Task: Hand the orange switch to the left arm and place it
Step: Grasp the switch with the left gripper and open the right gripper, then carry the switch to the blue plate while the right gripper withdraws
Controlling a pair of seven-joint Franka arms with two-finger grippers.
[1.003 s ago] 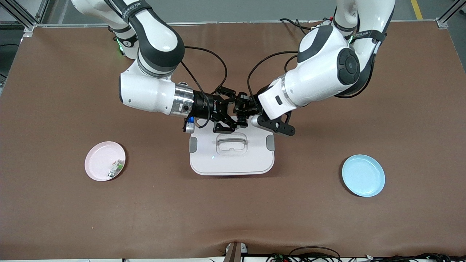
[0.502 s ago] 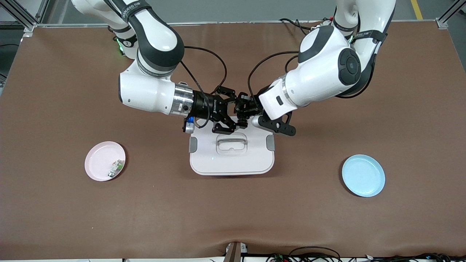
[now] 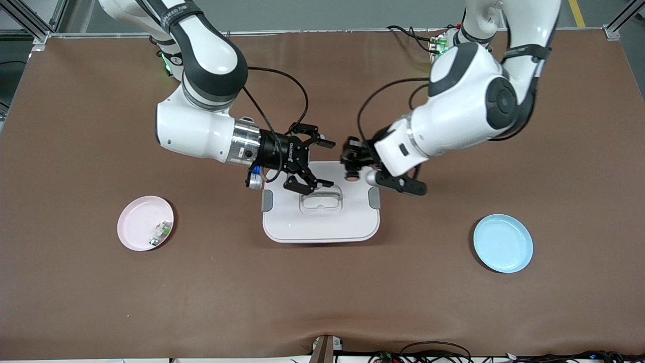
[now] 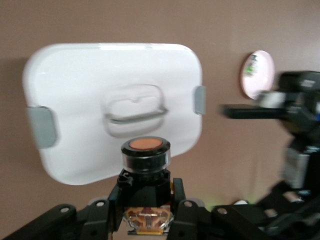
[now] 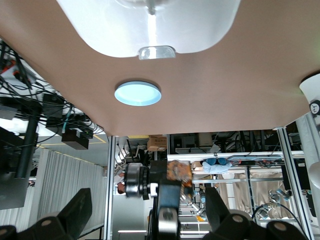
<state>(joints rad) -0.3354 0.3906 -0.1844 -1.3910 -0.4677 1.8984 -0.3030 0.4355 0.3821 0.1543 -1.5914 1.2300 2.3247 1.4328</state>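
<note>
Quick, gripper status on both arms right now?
Left gripper: shut on the orange switch, over the box.
Right gripper: open, holding nothing, over the box.

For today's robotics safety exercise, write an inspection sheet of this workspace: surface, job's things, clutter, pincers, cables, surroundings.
Surface: brown table mat, flat at the edge nearest the front camera.
Job's things: orange switch held over the white box; blue plate toward the left arm's end.
Clutter: pink plate toward the right arm's end, holding a small green-and-white component.
Pincers: left pincer shut on the switch, over the box's edge; right pincer open, empty, over the box.
Cables: black cables loop from both wrists above the table.
Surroundings: aluminium frame posts at the table corners.
</note>
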